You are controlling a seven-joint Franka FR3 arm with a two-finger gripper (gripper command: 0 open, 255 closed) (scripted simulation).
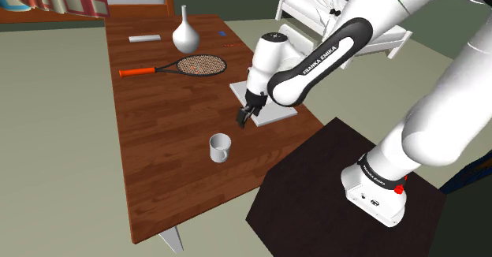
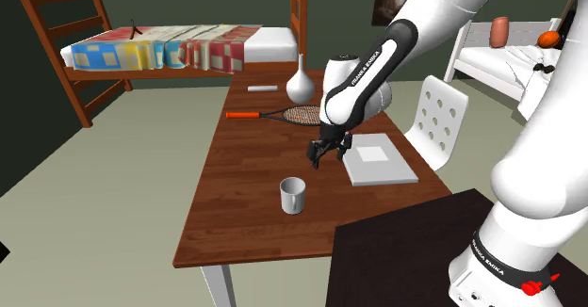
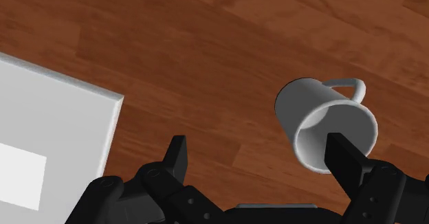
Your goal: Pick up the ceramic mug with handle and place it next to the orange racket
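Right now the claw is being held open over the bench, fingers apart, nothing being gripped. The mug is being left standing on the bench, near the claw, toward the shoulder view's lower left, beside one finger, not between them. The racket is being left well apart.

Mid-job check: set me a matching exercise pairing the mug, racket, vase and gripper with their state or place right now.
1 mug
2 racket
3 vase
4 gripper

A lying flat, orange grip
B open, over the table, between mug and white slab
C upright, mouth up, unheld
D standing just beyond the racket's head

Pairs: 1-C, 2-A, 3-D, 4-B
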